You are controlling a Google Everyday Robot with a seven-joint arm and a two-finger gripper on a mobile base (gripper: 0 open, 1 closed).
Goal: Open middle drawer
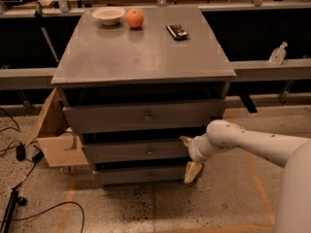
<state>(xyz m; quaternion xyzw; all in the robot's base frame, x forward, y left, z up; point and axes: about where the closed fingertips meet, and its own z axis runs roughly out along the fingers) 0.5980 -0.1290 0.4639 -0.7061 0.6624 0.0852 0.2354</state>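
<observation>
The grey metal cabinet (146, 57) stands in the centre with three drawers. The middle drawer (121, 153) has a flat grey front and a small central knob (149, 151), and it sits slightly forward of the lowest drawer (141, 174). My gripper (189, 156) is at the right end of the middle drawer's front, well right of the knob. It is open, with one finger (185, 140) at the drawer's upper edge and the other (193, 172) down beside the lowest drawer. My white arm (252, 142) comes in from the right.
On the cabinet top are a white bowl (109, 15), an orange (135, 18) and a black device (177, 31). An open cardboard box (53, 137) leans against the cabinet's left side. Cables (19, 154) lie on the floor at left. A clear bottle (278, 54) stands on the right rail.
</observation>
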